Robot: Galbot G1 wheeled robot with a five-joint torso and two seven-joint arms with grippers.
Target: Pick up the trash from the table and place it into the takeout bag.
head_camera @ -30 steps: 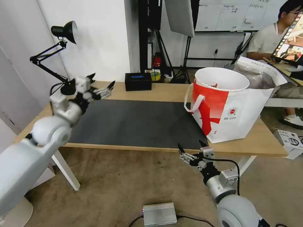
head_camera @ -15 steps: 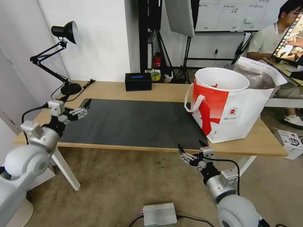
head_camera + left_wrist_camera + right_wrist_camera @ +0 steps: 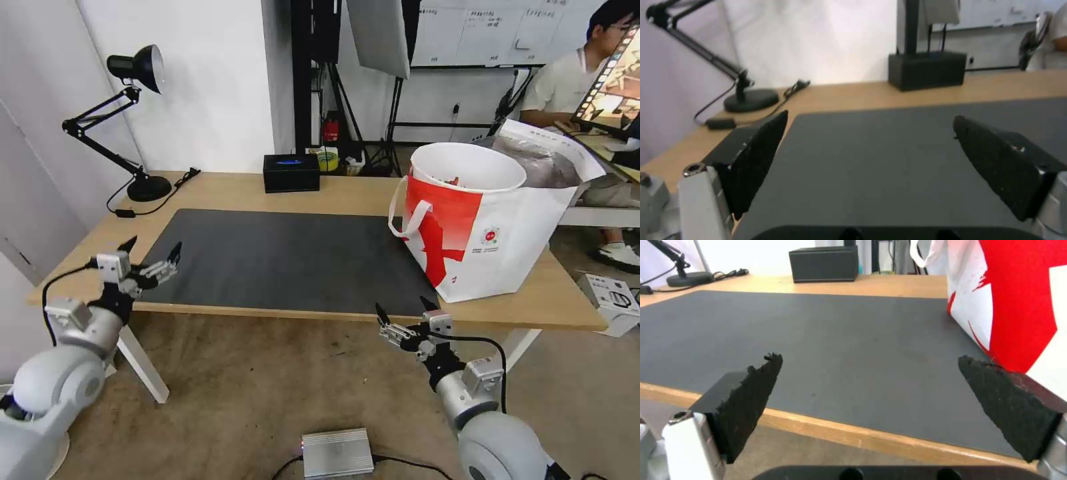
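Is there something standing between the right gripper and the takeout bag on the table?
Nothing visible does. The right gripper is open, in front of the table's near edge, and the takeout bag stands beyond it to its right on the tabletop. Between them lies bare dark mat. The black box sits far back, off that line.

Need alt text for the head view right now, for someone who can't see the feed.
The takeout bag stands on the table's right end, a white bowl with red scraps in its open top. Both end effectors sit open and empty by the table's near edge, the left end effector over its left corner, the right end effector just below it.
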